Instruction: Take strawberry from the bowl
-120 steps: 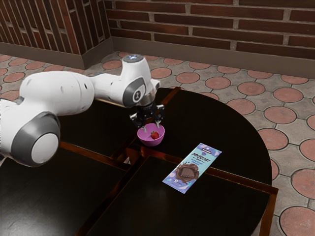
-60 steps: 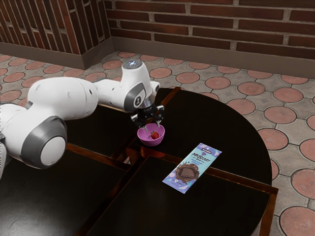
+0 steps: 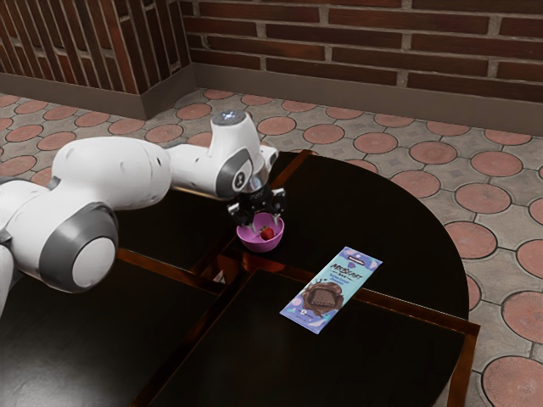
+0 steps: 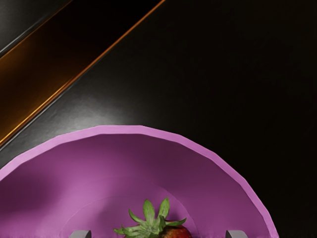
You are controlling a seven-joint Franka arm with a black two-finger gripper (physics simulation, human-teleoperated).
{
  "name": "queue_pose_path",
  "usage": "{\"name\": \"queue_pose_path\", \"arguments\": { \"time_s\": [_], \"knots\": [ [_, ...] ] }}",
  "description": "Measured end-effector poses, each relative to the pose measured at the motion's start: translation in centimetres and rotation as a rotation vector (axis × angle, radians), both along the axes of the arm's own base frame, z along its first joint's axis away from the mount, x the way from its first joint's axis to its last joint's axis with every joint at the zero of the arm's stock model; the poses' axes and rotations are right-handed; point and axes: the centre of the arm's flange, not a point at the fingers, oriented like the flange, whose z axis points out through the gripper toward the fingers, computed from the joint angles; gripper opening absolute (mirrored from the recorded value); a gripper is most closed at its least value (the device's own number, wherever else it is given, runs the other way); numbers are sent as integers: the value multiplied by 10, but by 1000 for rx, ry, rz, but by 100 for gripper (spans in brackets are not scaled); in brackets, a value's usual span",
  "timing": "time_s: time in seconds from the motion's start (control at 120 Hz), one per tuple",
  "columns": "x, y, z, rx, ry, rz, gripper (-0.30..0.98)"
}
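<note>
My gripper [image 3: 265,224] is low over the pink bowl [image 3: 261,246], its fingers apart and their tips down at the bowl's opening. The red strawberry [image 3: 266,233] lies inside the bowl, just under the fingertips. In the wrist view the gripper [image 4: 158,234] has one grey fingertip on each side of the strawberry [image 4: 177,232], with space between it and both tips. Green leaves top the berry, and the curved rim of the bowl [image 4: 119,130] arches around it.
A blue and purple chocolate bar [image 3: 331,290] lies flat on the dark round table [image 3: 399,246], off the bowl toward the exterior view's right and front. Brown wooden strips [image 3: 416,312] cross the tabletop. A brick wall [image 3: 365,42] stands beyond the tiled floor.
My hand has come down toward the bowl, and the arm's links have shifted with it. Bowl, strawberry and chocolate bar have stayed in place.
</note>
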Motion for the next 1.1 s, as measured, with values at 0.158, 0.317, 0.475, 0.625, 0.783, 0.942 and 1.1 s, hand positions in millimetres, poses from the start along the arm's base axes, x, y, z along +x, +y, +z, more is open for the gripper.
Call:
{"name": "queue_pose_path", "arguments": {
  "time_s": [0.158,0.317,0.475,0.625,0.783,0.942,1.1],
  "knots": [
    [0,-1,-4,0,4,-11,32],
    [-1,-2,-12,0,13,-21,32],
    [-1,-1,-16,3,17,-26,32],
    [0,0,-24,6,21,-31,32],
    [0,0,-25,8,19,-41,31],
    [0,1,-23,10,16,-49,23],
    [0,0,-21,15,13,-59,11]
  ]
}}
